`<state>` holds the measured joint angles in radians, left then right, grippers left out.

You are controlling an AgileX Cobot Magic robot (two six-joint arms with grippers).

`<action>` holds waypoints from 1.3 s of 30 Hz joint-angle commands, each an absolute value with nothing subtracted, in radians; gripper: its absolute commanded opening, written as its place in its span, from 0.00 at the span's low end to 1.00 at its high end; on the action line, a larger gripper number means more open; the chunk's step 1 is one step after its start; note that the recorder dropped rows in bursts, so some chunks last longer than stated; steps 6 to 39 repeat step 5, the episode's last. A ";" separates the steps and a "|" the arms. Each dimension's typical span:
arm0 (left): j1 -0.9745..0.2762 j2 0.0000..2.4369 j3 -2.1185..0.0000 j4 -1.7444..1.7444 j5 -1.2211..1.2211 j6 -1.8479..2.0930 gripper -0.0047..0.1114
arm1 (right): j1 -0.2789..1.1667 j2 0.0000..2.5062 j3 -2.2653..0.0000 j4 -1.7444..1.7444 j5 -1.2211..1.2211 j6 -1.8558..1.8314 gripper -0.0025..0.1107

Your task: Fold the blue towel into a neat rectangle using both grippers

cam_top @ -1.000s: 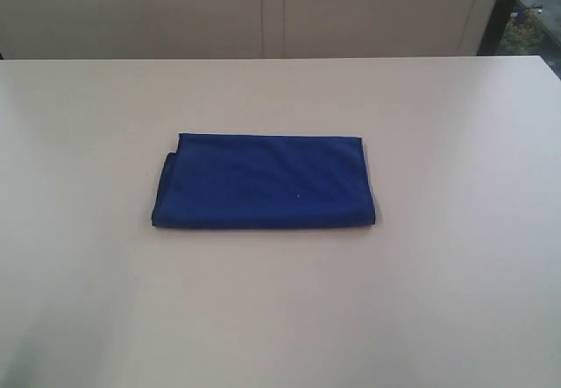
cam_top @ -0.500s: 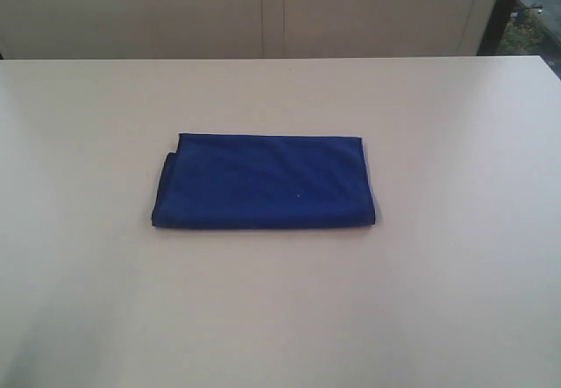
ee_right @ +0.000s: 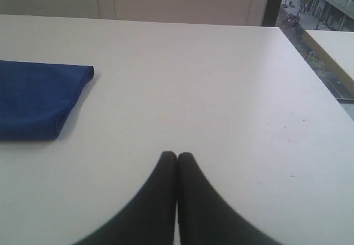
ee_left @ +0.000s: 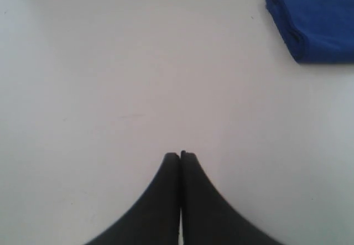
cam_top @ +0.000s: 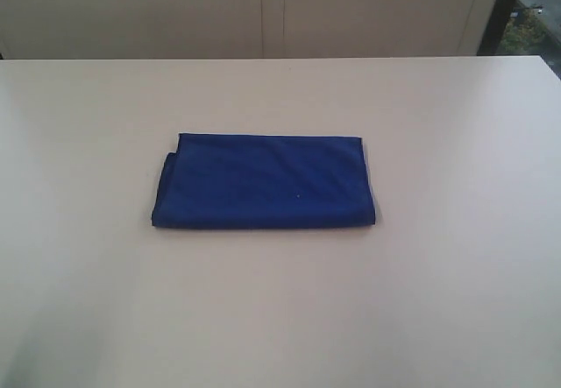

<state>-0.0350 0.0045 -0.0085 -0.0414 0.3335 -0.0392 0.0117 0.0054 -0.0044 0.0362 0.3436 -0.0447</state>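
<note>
The blue towel [cam_top: 263, 182] lies folded into a flat rectangle at the middle of the white table [cam_top: 438, 300], its left end slightly uneven with layers showing. Neither arm appears in the exterior view. In the left wrist view my left gripper [ee_left: 180, 155] is shut, fingertips pressed together over bare table, with a corner of the blue towel [ee_left: 318, 18] well apart from it. My right gripper [ee_right: 177, 155] is also shut with nothing between its fingers, and one end of the blue towel [ee_right: 36, 98] lies off to its side, not touching.
The table's far edge [cam_top: 280, 58] meets a pale wall. In the right wrist view the table's side edge [ee_right: 318, 84] runs beside a window, with another pale surface [ee_right: 334, 48] beyond it.
</note>
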 commanded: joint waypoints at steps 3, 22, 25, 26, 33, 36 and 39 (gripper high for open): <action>-0.042 0.000 0.000 -0.044 0.336 -0.047 0.04 | 0.020 0.000 0.000 0.029 0.335 -0.040 0.02; -0.042 0.000 0.000 -0.044 0.336 -0.047 0.04 | 0.020 0.000 0.000 0.029 0.335 -0.040 0.02; -0.042 0.000 0.000 -0.044 0.336 -0.047 0.04 | 0.020 0.000 0.000 0.029 0.335 -0.040 0.02; -0.042 0.000 0.000 -0.044 0.336 -0.047 0.04 | 0.020 0.000 0.000 0.029 0.335 -0.040 0.02; -0.042 0.000 0.000 -0.044 0.336 -0.047 0.04 | 0.020 0.000 0.000 0.029 0.335 -0.040 0.02; -0.042 0.000 0.000 -0.044 0.336 -0.047 0.04 | 0.020 0.000 0.000 0.029 0.335 -0.040 0.02; -0.042 0.000 0.000 -0.044 0.336 -0.047 0.04 | 0.020 0.000 0.000 0.029 0.335 -0.040 0.02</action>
